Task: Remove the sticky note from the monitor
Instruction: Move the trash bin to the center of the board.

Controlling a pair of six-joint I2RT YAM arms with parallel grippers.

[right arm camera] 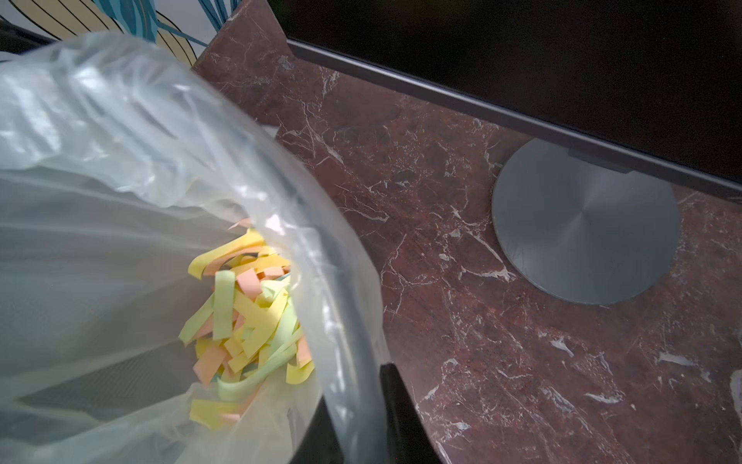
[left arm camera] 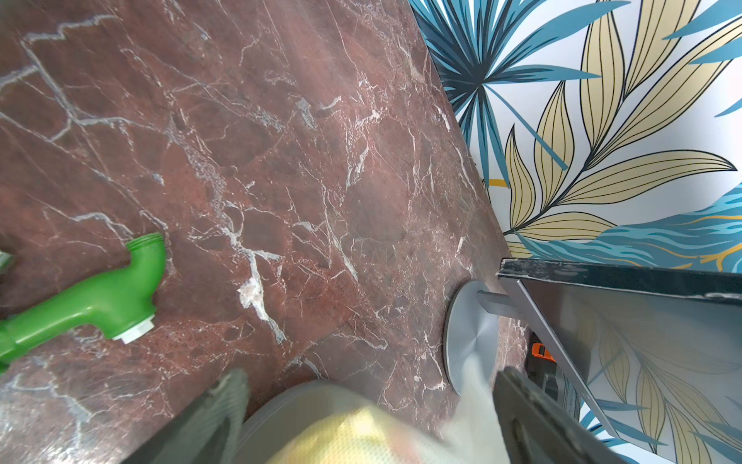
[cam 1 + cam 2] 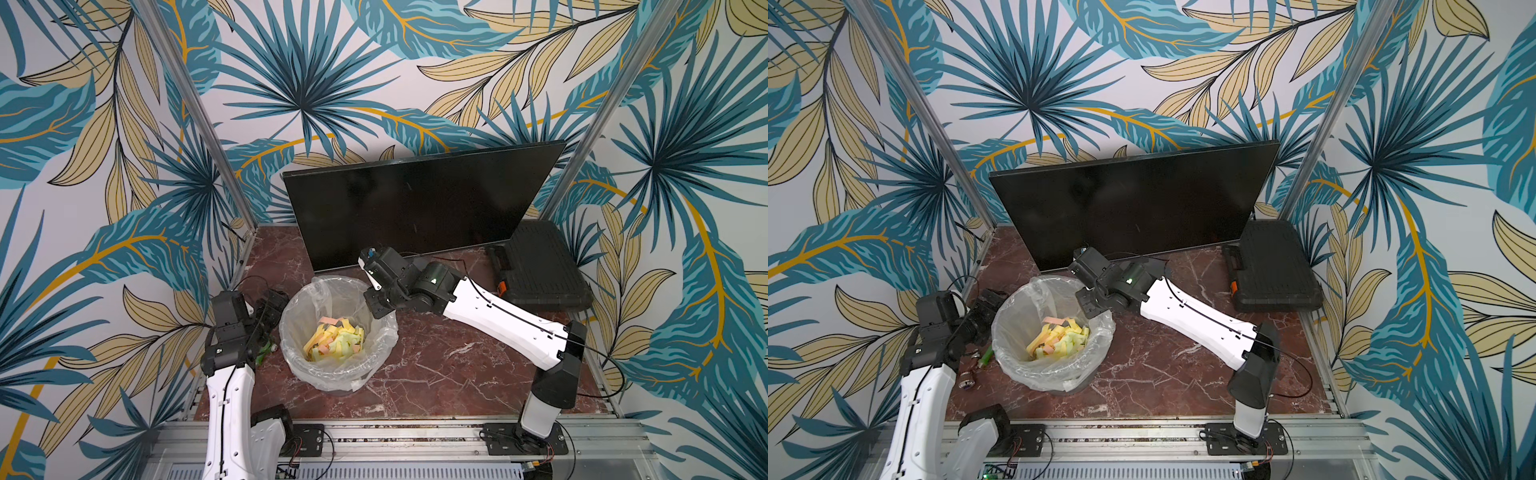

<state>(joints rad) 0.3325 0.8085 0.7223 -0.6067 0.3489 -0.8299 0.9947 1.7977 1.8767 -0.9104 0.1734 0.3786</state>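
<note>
The monitor (image 3: 415, 208) (image 3: 1133, 203) stands at the back on its round grey base (image 1: 586, 229), and no sticky note shows on its dark face. Several yellow, green and orange sticky notes (image 3: 334, 336) (image 1: 249, 313) lie in the lined bin (image 3: 299, 307) (image 3: 1013, 316). My right gripper (image 3: 372, 309) (image 1: 355, 385) hangs at the bin's far right rim. Its fingers are drawn close together with the clear liner passing between them; whether it is pinched I cannot tell. My left gripper (image 3: 272, 303) (image 2: 373, 401) is open beside the bin's left side, holding nothing.
A black ribbed case (image 3: 536, 266) (image 3: 1271, 266) lies at the right beside the monitor. A green plastic nozzle (image 2: 92, 297) (image 3: 986, 355) and a small metal part (image 3: 967, 378) lie left of the bin. Leaf-patterned walls close in three sides.
</note>
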